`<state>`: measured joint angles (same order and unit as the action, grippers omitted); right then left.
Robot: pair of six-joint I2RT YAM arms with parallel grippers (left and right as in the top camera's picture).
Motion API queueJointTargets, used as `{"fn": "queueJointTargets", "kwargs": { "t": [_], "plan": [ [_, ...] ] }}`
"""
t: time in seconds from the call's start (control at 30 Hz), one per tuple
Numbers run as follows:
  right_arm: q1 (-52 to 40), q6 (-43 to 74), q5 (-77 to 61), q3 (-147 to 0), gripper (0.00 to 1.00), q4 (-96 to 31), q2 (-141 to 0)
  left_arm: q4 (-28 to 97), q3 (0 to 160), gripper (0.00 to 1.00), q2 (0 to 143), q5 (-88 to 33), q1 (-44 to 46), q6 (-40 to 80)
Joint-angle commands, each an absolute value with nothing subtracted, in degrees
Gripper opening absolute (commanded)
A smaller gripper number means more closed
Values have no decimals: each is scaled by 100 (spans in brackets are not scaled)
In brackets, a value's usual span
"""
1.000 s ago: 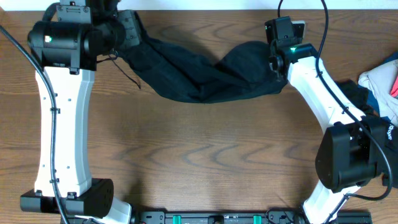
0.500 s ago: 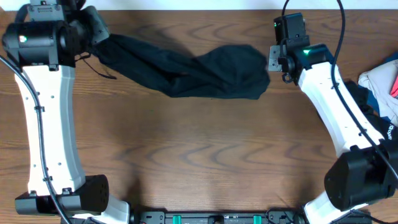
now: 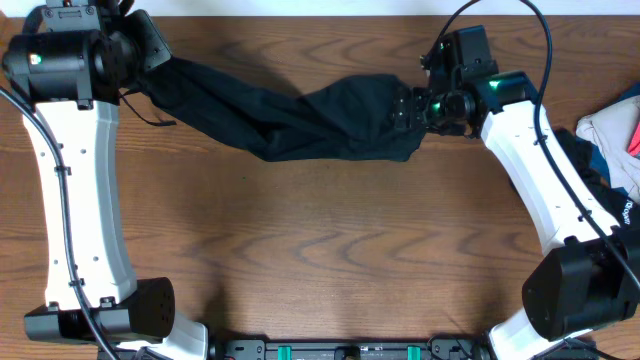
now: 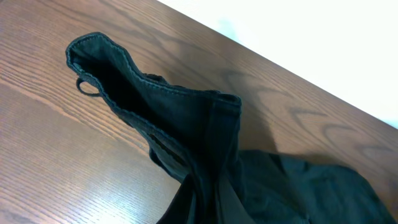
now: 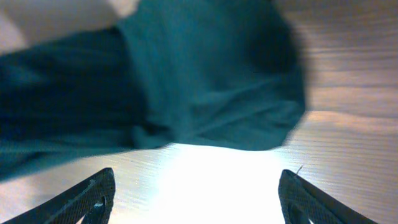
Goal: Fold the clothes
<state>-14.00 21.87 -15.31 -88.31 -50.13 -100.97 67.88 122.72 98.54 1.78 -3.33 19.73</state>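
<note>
Left arm upright, wrist bent over the left end of the garment (image 3: 300,115). Left gripper (image 3: 148,50) meets the raised cloth there; fingers hidden, so grip cannot be told. Right arm reaches in from the garment's right. Right gripper (image 5: 196,193) is spread wide and empty, just beside the garment's right end. Garment lies stretched across the table (image 3: 320,250). Whitish pile (image 3: 610,130) well right of the garment.

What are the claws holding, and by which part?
The left claw seems to grip the black garment by one end; the right claw is open, holding nothing.
</note>
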Motion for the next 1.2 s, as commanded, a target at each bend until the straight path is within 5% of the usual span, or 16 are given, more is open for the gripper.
{"fn": "queueJointTargets", "kwargs": {
  "t": [0.0, 0.47, 1.17],
  "plan": [
    [-1564, 3577, -2067, -8823, 82, -4991, -10075, 6740, 12462, 6, 9848, 305, -346, 2047],
    [-1879, 6246, -1192, -8746, 86, -4560, -10814, 6783, 12462, 6, 9848, 303, -346, 2047],
    [-1876, 6617, -1164, -8746, 86, -3546, -11907, 6794, 12462, 6, 9848, 303, -346, 2047]
  ]
}}
